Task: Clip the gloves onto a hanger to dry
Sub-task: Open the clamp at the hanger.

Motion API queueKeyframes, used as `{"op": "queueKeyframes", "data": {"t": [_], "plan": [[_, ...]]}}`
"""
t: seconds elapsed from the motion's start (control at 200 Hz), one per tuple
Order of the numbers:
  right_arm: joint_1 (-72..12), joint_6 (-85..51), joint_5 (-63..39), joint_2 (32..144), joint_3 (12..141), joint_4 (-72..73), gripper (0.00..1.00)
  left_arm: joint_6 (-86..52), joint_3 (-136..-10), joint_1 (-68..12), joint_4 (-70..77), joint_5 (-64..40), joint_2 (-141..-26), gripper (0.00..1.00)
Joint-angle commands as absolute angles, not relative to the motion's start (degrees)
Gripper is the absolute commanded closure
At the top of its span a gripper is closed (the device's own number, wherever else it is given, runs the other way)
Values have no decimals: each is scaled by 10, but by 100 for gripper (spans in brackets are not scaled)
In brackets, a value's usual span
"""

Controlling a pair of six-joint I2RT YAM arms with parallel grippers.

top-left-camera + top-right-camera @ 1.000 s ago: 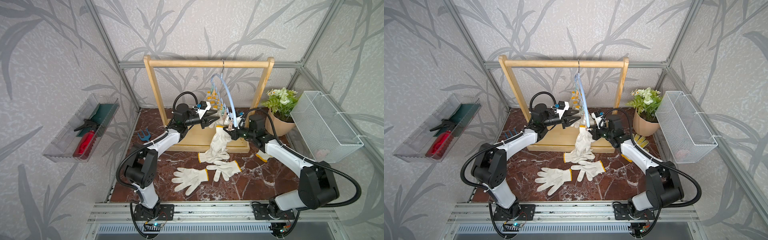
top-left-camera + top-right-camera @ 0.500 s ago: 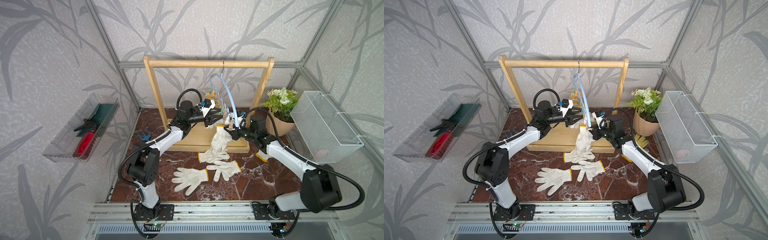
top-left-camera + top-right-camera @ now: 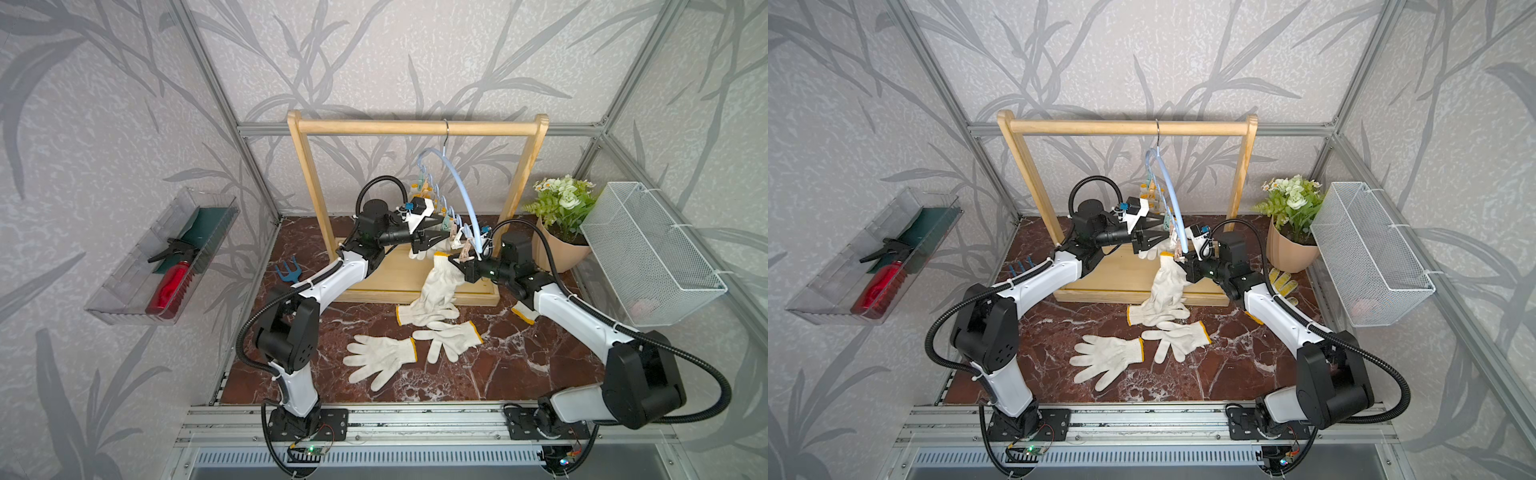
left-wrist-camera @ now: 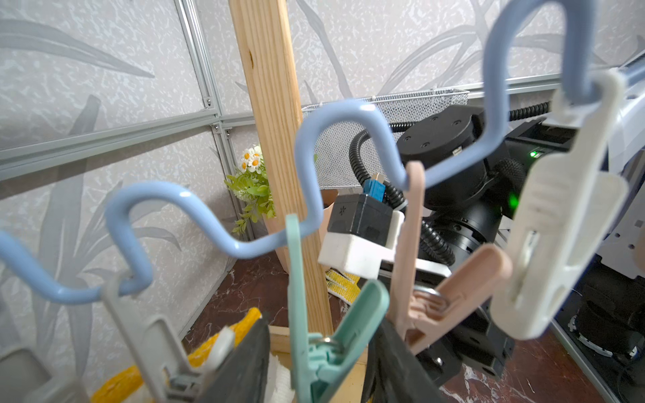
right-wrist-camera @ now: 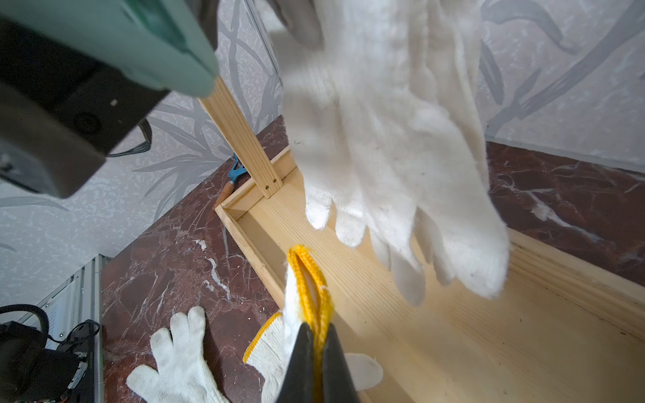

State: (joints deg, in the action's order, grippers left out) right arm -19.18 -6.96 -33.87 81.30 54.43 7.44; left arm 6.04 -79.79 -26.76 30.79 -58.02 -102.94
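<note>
— What's the right gripper [image 5: 316,331] doing under the wooden rack [image 3: 415,126]?

— It's clenched on the yellow cuff of a knitted glove [image 3: 438,282]. It holds the cuff up just beside the clips of the light-blue hanger [image 4: 338,107], which hangs by its hook from the rack's top bar. I'd guess cuff-first because the hem gives a clip the firmest bite. The glove's fingers trail down toward the rack's base.

— And the left gripper [image 4: 319,328]?

— Its jaws are parted, one on each side of the mint-green clip [image 4: 300,279]. One finger looks clear of the clip, so I read it as straddling, not squeezing. My guess is it's there to pinch the clip open while the other arm feeds the cuff in.

— Anything hung yet?

— A hung glove [image 5: 384,139] dangles over the rack's base, its cuff apparently in the grey clip [image 4: 153,335] next along. Three loose gloves [image 3: 380,357] lie in front of the rack, one of them against its base.

— The surface?

— It's a dark red marble-look tabletop [image 3: 519,353], hard and smooth, so the limp gloves lie flat. Behind the rack are grey leaf-patterned wall panels [image 3: 374,62]. Beside the rack's post on the right arm's side there's a potted plant [image 3: 561,220] and a yellow patterned glove [image 3: 1283,282]. Beyond them a white wire basket [image 3: 648,257] hangs on the wall. Off the other post, a clear tray [image 3: 124,270] holds a red bottle [image 3: 170,286].
</note>
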Motion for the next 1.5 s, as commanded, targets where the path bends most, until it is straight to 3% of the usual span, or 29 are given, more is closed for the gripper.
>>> {"op": "queueKeyframes", "data": {"t": [0.0,1.495], "plan": [[-194,-64,-338,793,537,86,100,72,-812,-276,313,-579,-1024,50],[-194,-60,-337,777,516,92,100,84,-758,-319,362,-423,-978,49]]}}
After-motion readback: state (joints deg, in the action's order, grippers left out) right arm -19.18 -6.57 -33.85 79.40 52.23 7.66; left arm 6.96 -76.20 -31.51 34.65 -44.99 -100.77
